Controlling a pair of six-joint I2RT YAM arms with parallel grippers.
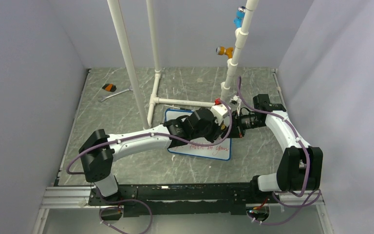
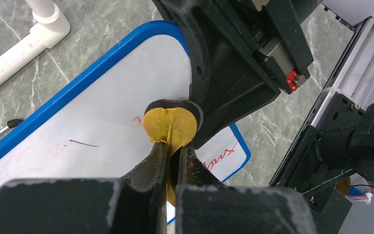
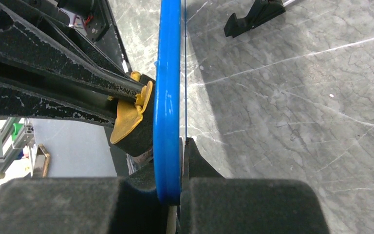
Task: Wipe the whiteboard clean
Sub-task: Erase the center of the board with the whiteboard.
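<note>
Whiteboard (image 1: 199, 152) sits mid-table, just in front of the white PVC pipe frame (image 1: 175, 101), with both arms meeting over its right half. Left gripper (image 2: 171, 146) is pressed together on a round yellow eraser pad (image 2: 170, 124) with a black backing. The pad is pinched between the fingertips and sits over the board's white face near the right end. Can't tell from the wrist views whether the pad touches the face or is just off it. Right gripper (image 3: 174, 165) is clamped on the board's blue frame (image 3: 168, 87), one finger on each side of the rim, seen edge-on. The eraser is right beside that grip point. Red handwriting (image 1: 209, 146) runs along the near part of the board, partly under the left wrist. A short dark stroke (image 2: 84, 143) sits further left on the face. The board is tipped up at the gripped edge. Marbled grey table (image 1: 126, 161) is underneath. A wrench (image 1: 114, 94) and a small orange-black object (image 1: 109, 87) lie close together at the far left.
</note>
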